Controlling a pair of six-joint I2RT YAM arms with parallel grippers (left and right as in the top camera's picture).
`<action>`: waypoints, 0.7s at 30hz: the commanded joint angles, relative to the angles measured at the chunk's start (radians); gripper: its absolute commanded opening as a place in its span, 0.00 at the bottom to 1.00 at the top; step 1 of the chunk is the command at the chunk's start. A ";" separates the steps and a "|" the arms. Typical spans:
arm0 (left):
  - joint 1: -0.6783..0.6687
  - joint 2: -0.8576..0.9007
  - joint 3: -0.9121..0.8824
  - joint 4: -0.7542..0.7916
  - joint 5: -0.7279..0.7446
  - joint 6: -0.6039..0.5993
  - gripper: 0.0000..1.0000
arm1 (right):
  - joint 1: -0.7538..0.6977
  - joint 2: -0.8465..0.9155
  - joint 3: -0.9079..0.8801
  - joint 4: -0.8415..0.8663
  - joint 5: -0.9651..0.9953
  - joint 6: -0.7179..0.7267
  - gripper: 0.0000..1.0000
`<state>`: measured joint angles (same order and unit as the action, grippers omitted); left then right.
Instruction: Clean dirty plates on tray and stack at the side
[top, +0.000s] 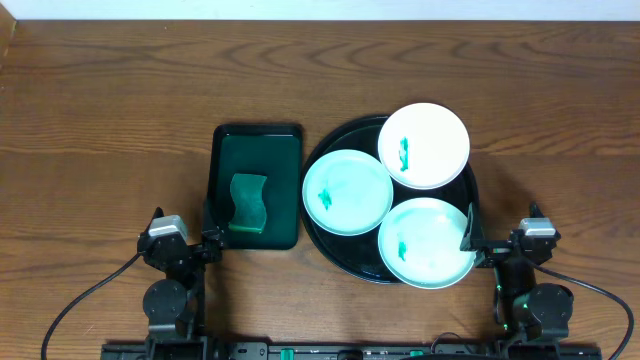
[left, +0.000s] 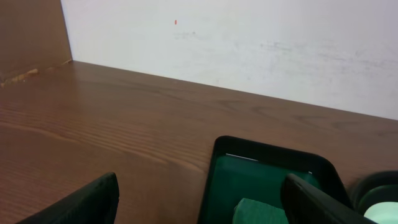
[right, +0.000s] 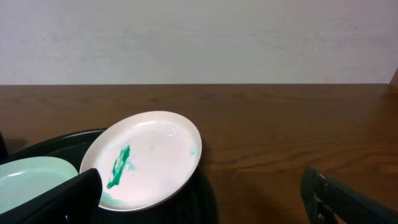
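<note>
The round black tray (top: 340, 250) holds three plates. A white plate (top: 424, 145) with a green smear lies at the tray's back right and shows in the right wrist view (right: 146, 158). One mint plate (top: 347, 192) lies at the left, another (top: 427, 243) at the front right; both carry green smears. My left gripper (top: 213, 238) is open and empty just left of the green tray's front left corner. My right gripper (top: 492, 242) is open and empty, just right of the front mint plate.
A dark green rectangular tray (top: 257, 150) left of the black tray holds a wavy green sponge (top: 248, 204), also seen in the left wrist view (left: 258, 211). Bare wooden tabletop lies to the left, right and back. A white wall stands behind.
</note>
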<state>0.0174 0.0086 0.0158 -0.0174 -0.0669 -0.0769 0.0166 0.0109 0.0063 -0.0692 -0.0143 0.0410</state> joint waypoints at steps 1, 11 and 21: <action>-0.002 -0.003 -0.012 -0.042 -0.050 0.010 0.83 | -0.015 -0.004 -0.001 -0.006 0.012 0.035 0.99; -0.002 0.036 0.144 -0.190 0.120 -0.071 0.84 | -0.015 0.115 0.080 -0.107 0.002 0.087 0.99; -0.002 0.399 0.679 -0.515 0.152 -0.070 0.83 | -0.015 0.450 0.465 -0.304 -0.075 0.059 0.99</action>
<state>0.0174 0.3050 0.5636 -0.4881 0.0578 -0.1356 0.0166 0.3779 0.3656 -0.3515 -0.0307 0.0978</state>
